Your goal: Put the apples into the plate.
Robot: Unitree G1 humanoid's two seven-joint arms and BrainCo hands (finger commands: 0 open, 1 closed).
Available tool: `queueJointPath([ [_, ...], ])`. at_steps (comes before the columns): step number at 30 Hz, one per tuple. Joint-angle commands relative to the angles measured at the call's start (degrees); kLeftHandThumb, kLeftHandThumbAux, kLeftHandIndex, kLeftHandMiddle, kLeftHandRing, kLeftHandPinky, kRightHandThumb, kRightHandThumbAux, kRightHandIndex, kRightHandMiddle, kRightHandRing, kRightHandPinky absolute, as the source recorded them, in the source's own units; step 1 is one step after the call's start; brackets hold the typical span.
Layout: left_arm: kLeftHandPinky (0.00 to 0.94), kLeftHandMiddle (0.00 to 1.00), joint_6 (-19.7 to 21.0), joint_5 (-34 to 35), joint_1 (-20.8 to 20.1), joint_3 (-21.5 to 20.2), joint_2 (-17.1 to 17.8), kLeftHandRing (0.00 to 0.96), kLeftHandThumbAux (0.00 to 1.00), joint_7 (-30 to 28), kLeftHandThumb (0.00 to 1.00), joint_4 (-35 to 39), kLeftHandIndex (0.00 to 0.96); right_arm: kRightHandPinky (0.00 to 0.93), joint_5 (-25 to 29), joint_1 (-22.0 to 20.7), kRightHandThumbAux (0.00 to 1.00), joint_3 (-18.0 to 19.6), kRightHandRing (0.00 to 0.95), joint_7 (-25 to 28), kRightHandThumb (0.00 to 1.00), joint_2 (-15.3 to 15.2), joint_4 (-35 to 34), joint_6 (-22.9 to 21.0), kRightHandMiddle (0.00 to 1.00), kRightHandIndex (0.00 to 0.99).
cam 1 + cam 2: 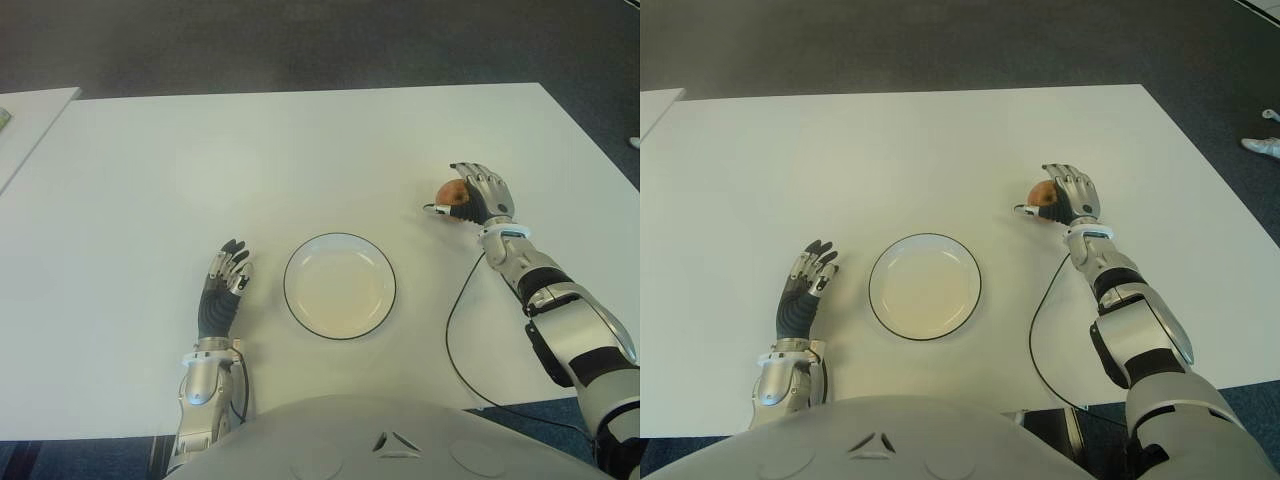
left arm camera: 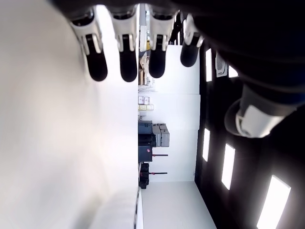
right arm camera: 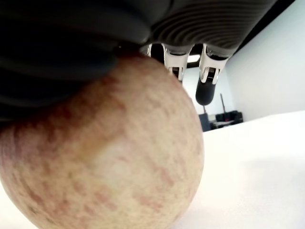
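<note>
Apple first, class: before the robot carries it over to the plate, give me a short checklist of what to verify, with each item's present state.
1. Right hand wrapped on the apple: not yet.
2. Apple lifted off the table: cannot tell.
3. Plate has nothing in it: ok.
4. Table between apple and plate bare: ok.
5. Left hand open, left of the plate, out of the way: ok.
6. Cable below the right arm may snag: cannot tell.

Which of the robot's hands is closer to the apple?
The right hand: it is cupped over the apple, far to the right of the plate. The left hand shows open beyond the plate's left side, well away from the apple.
</note>
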State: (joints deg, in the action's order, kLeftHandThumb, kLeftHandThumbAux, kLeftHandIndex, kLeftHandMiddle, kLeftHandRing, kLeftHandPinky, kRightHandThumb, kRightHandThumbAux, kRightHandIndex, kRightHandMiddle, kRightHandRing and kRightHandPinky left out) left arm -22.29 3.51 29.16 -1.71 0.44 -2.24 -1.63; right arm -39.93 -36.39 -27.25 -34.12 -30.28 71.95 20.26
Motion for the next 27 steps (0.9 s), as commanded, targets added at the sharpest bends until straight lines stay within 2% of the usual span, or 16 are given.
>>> queueJointPath([
  [1,0.185,0.147,1.79,-0.14,1.22,-0.25,0.31,0.161,0.522,-0.31,0.078,-0.28,0.121,0.0,-0.17,3.71,0.358,-0.81,0.0,1.81,0.248,1.5,1.46,-0.4,0.027,0.023],
  [17,0.199,0.152,2.24,0.15,1.99,-0.21,0.28,0.168,0.518,-0.45,0.09,0.92,0.125,0.0,0.96,5.28,0.362,-0.59,0.002,1.76,0.236,2.7,1.18,0.1,0.035,0.025],
  [27,0.177,0.144,2.6,-1.02,2.95,-0.2,0.37,0.155,0.528,0.17,0.07,2.53,0.115,0.0,1.92,5.88,0.375,-0.14,0.005,2.06,0.266,3.35,1.02,0.51,0.038,0.033],
])
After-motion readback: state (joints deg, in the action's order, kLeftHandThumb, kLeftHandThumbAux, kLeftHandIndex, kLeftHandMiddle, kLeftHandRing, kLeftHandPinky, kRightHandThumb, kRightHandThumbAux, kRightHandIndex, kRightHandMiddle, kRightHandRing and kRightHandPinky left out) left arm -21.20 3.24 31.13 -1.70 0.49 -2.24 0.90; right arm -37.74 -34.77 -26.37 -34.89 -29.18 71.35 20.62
